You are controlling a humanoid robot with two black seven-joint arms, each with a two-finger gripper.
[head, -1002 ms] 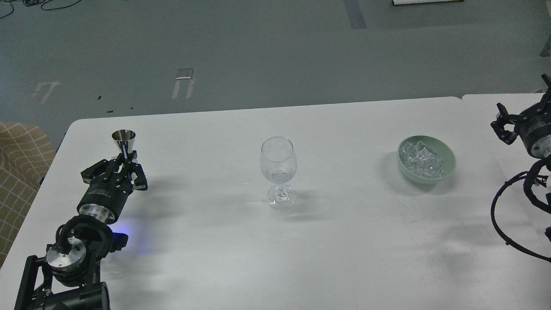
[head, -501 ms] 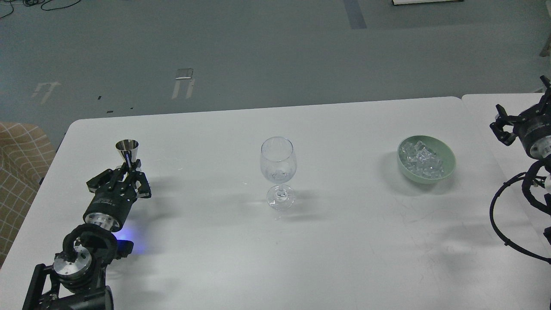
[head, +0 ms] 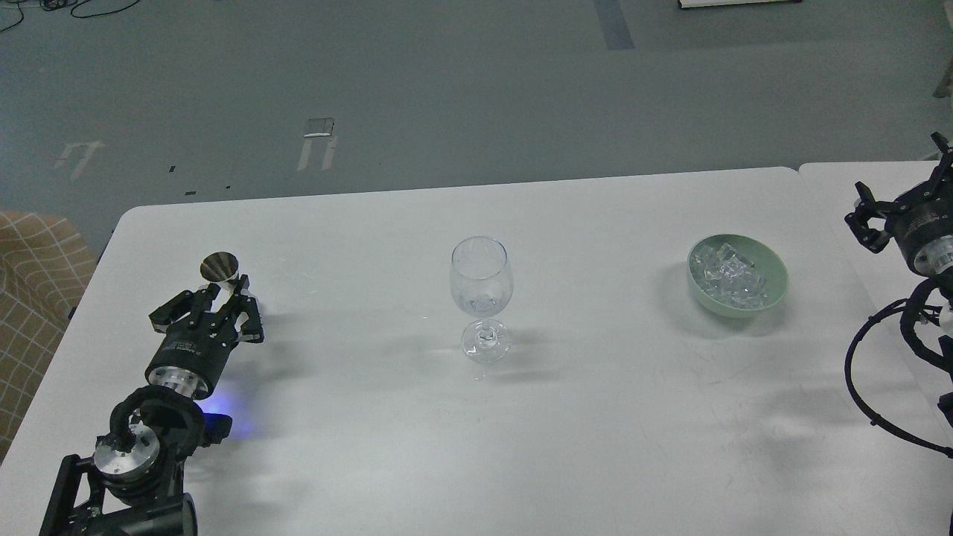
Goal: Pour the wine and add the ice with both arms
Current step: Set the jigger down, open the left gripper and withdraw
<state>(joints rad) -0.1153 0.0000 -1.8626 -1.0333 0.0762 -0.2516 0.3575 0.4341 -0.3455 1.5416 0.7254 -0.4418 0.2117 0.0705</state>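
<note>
Left hand (head: 223, 292) grips the jigger (head: 220, 268), well left of the glass (head: 481, 286). Ice (head: 728, 277) sits right of the glass; right hand (head: 904, 195), empty.

A white table (head: 595, 447) (rounded corners) on a grey floor (head: 447, 89), with tan checked upholstery (head: 33, 298) at its left edge.

Open worktop (head: 595, 417) between wine glass (head: 482, 298) and green bowl (head: 737, 275); steel jigger (head: 220, 266) directly ahead of left end effector (head: 223, 298).
</note>
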